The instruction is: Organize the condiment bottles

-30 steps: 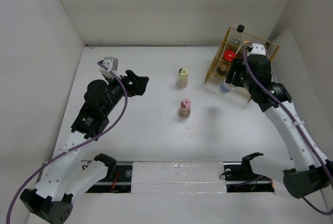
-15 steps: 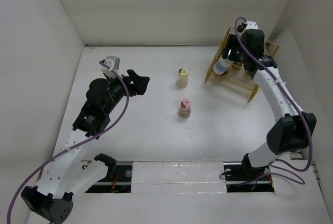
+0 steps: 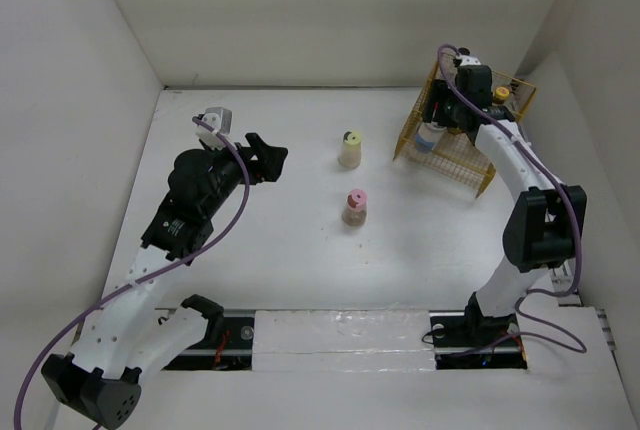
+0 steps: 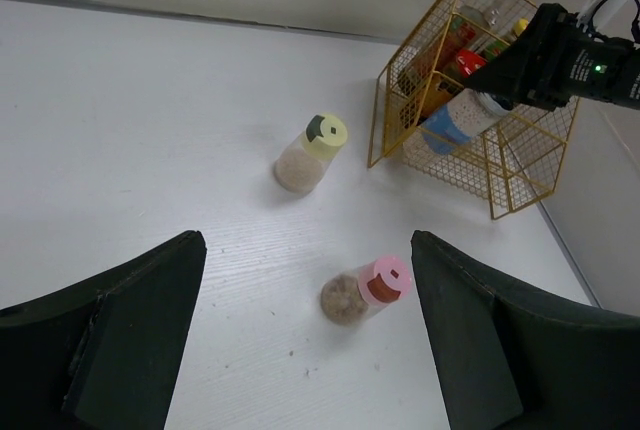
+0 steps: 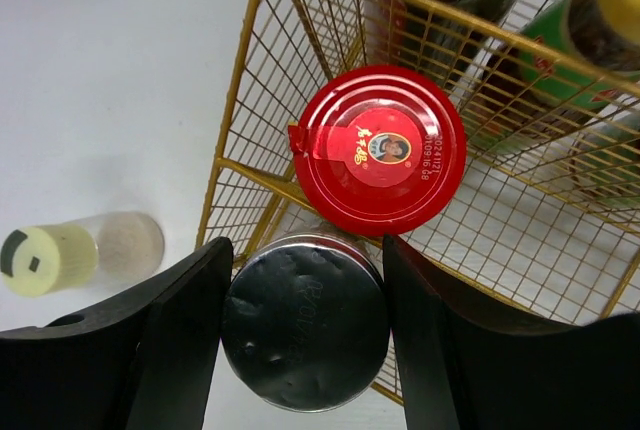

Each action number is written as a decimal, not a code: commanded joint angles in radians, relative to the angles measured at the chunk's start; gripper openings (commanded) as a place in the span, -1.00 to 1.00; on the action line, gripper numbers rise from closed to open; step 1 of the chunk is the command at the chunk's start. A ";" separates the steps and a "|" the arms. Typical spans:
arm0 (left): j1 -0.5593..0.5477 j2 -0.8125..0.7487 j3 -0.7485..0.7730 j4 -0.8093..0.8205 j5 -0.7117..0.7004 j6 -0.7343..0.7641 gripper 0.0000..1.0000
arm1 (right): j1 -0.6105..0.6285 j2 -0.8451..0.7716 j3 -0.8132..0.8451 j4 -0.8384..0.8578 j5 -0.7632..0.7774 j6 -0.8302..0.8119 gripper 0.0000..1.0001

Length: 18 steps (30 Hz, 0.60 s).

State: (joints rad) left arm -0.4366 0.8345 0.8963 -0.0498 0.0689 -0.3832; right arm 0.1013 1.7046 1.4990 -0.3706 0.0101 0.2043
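My right gripper point(image 5: 303, 335) is shut on the silver-lidded white-blue bottle point(image 5: 303, 335) and holds it over the near left corner of the yellow wire basket point(image 3: 470, 160); the bottle also shows in the top view point(image 3: 430, 136). A red-lidded jar point(image 5: 382, 150) stands in the basket beside it, with yellow-capped and dark bottles behind. A cream bottle point(image 3: 350, 148) and a pink-capped beige bottle point(image 3: 355, 207) stand on the table. My left gripper point(image 4: 305, 350) is open and empty, hovering to the left of the pink-capped bottle point(image 4: 366, 290).
The basket point(image 4: 480, 120) stands at the table's far right, near the right wall. White walls close the table at the back and on both sides. A black rail point(image 3: 340, 335) runs along the near edge.
My right gripper has carried the silver-lidded bottle down and back over the basket's near left corner. My left arm has barely moved.
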 commanded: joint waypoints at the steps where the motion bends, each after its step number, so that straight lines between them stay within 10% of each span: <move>1: 0.001 -0.006 0.023 0.025 -0.015 0.009 0.59 | 0.008 -0.010 0.006 0.140 -0.016 -0.014 0.11; 18: 0.001 0.003 0.023 0.025 -0.015 0.009 0.59 | 0.090 -0.103 0.027 0.165 0.059 -0.060 0.94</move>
State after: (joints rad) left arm -0.4366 0.8391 0.8963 -0.0502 0.0570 -0.3832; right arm 0.1387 1.7008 1.4765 -0.3138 0.0353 0.1791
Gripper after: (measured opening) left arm 0.796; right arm 0.971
